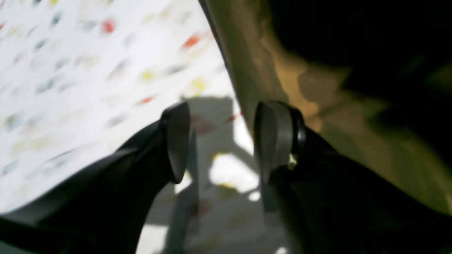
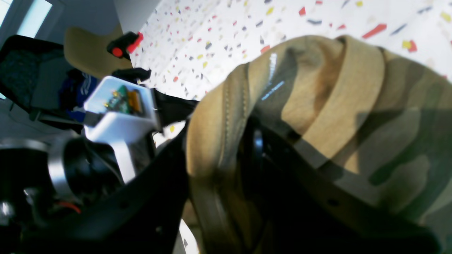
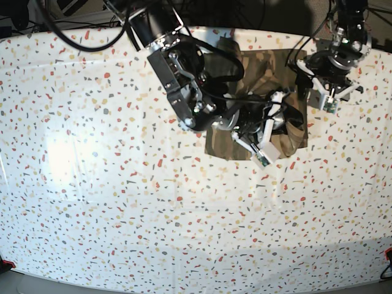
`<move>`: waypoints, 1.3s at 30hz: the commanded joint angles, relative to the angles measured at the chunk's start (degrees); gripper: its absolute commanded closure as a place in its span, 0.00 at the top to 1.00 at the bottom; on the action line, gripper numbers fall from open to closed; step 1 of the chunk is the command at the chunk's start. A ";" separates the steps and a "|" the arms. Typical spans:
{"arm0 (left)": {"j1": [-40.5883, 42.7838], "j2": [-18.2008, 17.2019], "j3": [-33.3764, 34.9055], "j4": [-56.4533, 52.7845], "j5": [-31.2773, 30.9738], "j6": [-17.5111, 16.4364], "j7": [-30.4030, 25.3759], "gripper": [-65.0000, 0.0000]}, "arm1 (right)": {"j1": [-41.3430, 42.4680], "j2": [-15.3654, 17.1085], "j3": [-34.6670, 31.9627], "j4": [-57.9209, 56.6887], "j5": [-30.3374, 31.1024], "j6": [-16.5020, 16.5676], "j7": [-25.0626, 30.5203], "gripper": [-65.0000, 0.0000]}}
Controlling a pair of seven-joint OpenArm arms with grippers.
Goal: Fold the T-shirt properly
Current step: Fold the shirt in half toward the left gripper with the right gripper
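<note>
The camouflage T-shirt (image 3: 257,98) lies bunched and partly folded on the speckled table (image 3: 122,184) at the back right. My right gripper (image 3: 278,119) is over its front right part. In the right wrist view the right gripper (image 2: 219,141) is shut on a fold of the T-shirt (image 2: 353,116), with a tan stitched hem (image 2: 226,106) between the jaws. My left gripper (image 3: 301,76) is at the shirt's right edge. In the left wrist view the left gripper (image 1: 222,141) is open and empty over the table, with the T-shirt (image 1: 282,70) just to its right.
The white speckled table (image 1: 88,70) stretches far to the left and front of the shirt. The two arms are close together over the shirt. Dark cables (image 3: 79,24) hang at the back left. A black and red device (image 2: 125,44) and a tan chair (image 2: 88,53) stand beyond the table.
</note>
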 commanded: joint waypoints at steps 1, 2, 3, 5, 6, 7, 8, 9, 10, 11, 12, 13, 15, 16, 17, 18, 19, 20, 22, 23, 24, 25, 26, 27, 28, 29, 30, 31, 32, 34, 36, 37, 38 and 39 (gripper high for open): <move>0.22 -0.70 -2.19 2.16 0.66 0.90 -0.74 0.47 | 1.16 -0.73 -0.17 0.94 2.12 0.44 1.31 0.23; 0.35 -0.72 -4.04 3.26 0.63 0.90 -0.74 0.47 | 1.31 -0.73 -0.33 0.94 3.17 0.44 1.31 0.23; 0.42 -0.70 -5.86 4.26 0.35 0.87 -0.74 0.47 | 1.60 -0.73 -0.50 0.94 5.14 0.50 1.33 0.23; 0.87 -0.70 -9.16 6.03 -2.38 0.83 -0.79 0.47 | 2.47 -0.73 -1.07 0.94 10.08 1.88 1.27 0.23; 1.14 -0.70 -10.45 6.78 -4.13 0.79 -0.72 0.47 | 3.10 -0.73 -1.40 0.94 11.91 3.34 1.20 0.23; 1.33 -0.70 -11.39 7.37 -5.70 0.76 -0.74 0.47 | 3.96 -0.73 -1.75 0.94 13.18 3.62 0.28 0.23; 1.68 -0.72 -12.11 7.89 -7.02 0.79 -0.79 0.47 | 4.85 -0.73 -2.25 0.94 14.53 3.62 -1.36 0.23; 2.01 -0.70 -12.59 8.37 -7.96 0.68 -0.76 0.47 | 5.77 -0.73 -2.78 0.94 15.72 3.62 -2.99 0.23; 2.23 -0.70 -12.87 8.61 -8.52 0.61 -0.72 0.47 | 6.78 -0.73 -3.26 0.94 16.22 3.62 -4.39 0.23; 2.27 -0.72 -12.90 8.66 -8.59 0.63 -0.76 0.47 | 7.72 -0.73 -3.74 0.94 16.22 3.62 -5.05 0.23; 2.27 -0.70 -12.87 8.66 -8.61 0.63 -0.76 0.47 | 8.57 -0.73 -4.11 0.94 16.17 3.62 -5.42 0.23; 2.27 -0.70 -12.87 8.66 -8.59 0.61 -0.74 0.47 | 9.27 -0.73 -4.39 0.94 16.17 3.62 -5.79 0.23; 2.25 -0.72 -12.87 8.68 -8.61 0.63 -0.76 0.47 | 10.38 -0.73 -4.52 0.94 15.47 3.62 -6.91 0.23; 2.25 -0.72 -12.87 8.68 -8.61 0.66 -0.76 0.47 | 10.67 -0.73 -4.48 0.94 14.43 3.62 -6.75 0.23; 2.25 -0.72 -12.87 8.68 -8.61 0.66 -0.74 0.47 | 10.84 -0.73 -4.48 0.94 13.05 3.62 -6.29 0.23; 2.27 -0.70 -12.87 8.68 -8.61 0.66 -0.72 0.47 | 10.82 -0.73 -4.48 0.92 11.91 3.62 -5.33 0.23; 2.25 -0.70 -12.87 8.68 -8.61 0.66 -0.72 0.47 | 10.78 -0.73 -4.48 0.90 10.67 3.62 -4.17 0.23; 2.25 -0.72 -12.87 8.68 -8.63 0.66 -0.72 0.47 | 10.78 -0.73 -4.55 0.83 9.16 3.62 -3.15 0.23; 2.25 -0.70 -12.87 8.68 -8.68 0.66 -0.68 0.47 | 10.80 -0.73 -4.59 0.02 5.92 3.62 -1.22 0.23; 2.25 -0.72 -12.87 8.68 -8.85 0.63 -0.44 0.47 | 10.80 -0.73 -4.59 -0.90 4.11 3.62 -0.26 0.23; 2.25 -0.70 -12.87 8.68 -9.05 0.63 -0.33 0.47 | 10.80 -0.73 -4.59 -2.16 2.56 3.62 0.52 0.23; 2.25 -0.70 -12.87 8.68 -9.46 0.63 -0.31 0.47 | 10.80 -0.73 -4.68 -3.65 1.53 3.62 1.22 0.23; 2.27 -0.70 -12.87 8.68 -9.77 0.63 -0.28 0.47 | 10.82 -0.73 -4.94 -5.27 0.81 3.62 1.95 0.26; 2.25 -0.70 -12.87 8.68 -10.27 0.63 -0.31 0.47 | 10.95 -0.73 -5.33 -6.93 0.85 3.62 2.49 0.30; 2.25 -0.70 -12.87 8.68 -10.49 0.63 -0.31 0.47 | 11.02 -0.73 -6.01 -8.44 0.85 3.62 2.84 0.35; 2.25 -0.70 -12.87 8.68 -10.82 0.63 -0.31 0.47 | 11.13 -0.73 -6.95 -9.66 0.81 3.62 3.10 0.39; 2.25 -0.70 -12.87 8.68 -11.15 0.63 -0.31 0.47 | 11.21 -0.73 -8.11 -10.56 0.81 3.62 3.41 0.41; 2.25 -0.70 -12.87 8.68 -11.45 0.63 -0.26 0.47 | 11.30 -0.73 -9.57 -11.21 0.87 3.62 3.63 0.41; 2.25 -0.70 -12.87 8.68 -11.63 0.63 -0.09 0.47 | 11.30 -0.73 -11.15 -11.43 0.90 3.62 4.31 0.41; 2.25 -0.70 -12.87 8.68 -11.61 0.63 0.63 0.47 | 11.47 -0.73 -14.58 -11.43 1.07 3.62 4.79 0.41; 2.29 -0.72 -12.87 8.68 -11.58 0.61 1.01 0.47 | 11.93 -0.73 -17.88 -11.43 1.11 3.62 4.79 0.41; 2.29 -0.72 -12.87 8.68 -11.61 0.63 1.14 0.47 | 12.11 -0.73 -19.12 -11.41 1.11 3.62 4.74 0.41; 2.27 -0.70 -12.87 8.68 -11.61 0.63 1.18 0.47 | 12.26 -0.73 -20.06 -11.41 1.16 3.62 4.76 0.41; 2.27 -0.70 -12.87 8.68 -11.58 0.63 1.18 0.47 | 12.39 -0.73 -20.68 -11.41 1.38 3.62 4.76 0.41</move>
